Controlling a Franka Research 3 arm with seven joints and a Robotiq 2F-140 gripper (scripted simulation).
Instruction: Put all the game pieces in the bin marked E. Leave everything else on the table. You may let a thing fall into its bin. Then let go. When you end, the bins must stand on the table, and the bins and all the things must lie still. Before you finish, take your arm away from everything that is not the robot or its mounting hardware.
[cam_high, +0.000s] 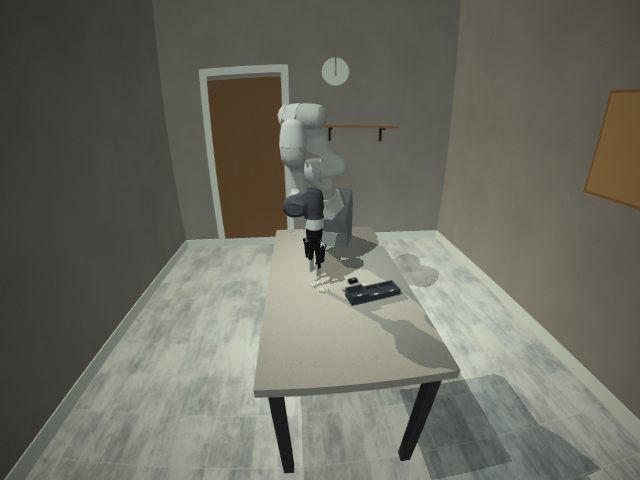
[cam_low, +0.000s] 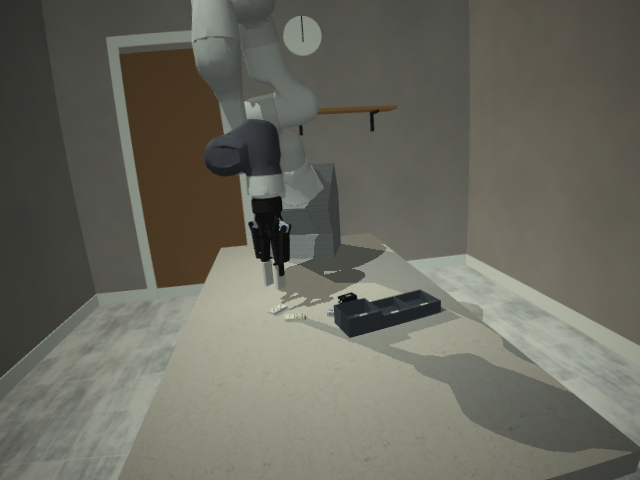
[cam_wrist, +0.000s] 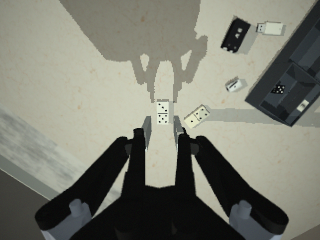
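My gripper (cam_high: 314, 272) (cam_low: 273, 285) (cam_wrist: 162, 123) is partly open and empty, pointing down above the table. In the wrist view a white domino (cam_high: 314, 283) (cam_low: 277, 308) (cam_wrist: 162, 112) lies flat on the table, just ahead of the gap between the fingertips. A cream domino (cam_high: 324, 290) (cam_low: 295, 317) (cam_wrist: 197, 116) lies at an angle to its right. A black die (cam_wrist: 278, 89) with white pips lies in the end compartment of the dark bin block (cam_high: 374, 297) (cam_low: 387, 321) (cam_wrist: 258, 91). A pale label (cam_wrist: 303, 105) there is too small to read.
A small white and grey piece (cam_low: 329, 312) (cam_wrist: 235, 84) lies beside the bin block. A black block-like thing (cam_high: 352, 280) (cam_low: 347, 297) (cam_wrist: 235, 34) with white marks and a white USB stick (cam_wrist: 270, 28) lie behind it. The bin walls stand up from the table.
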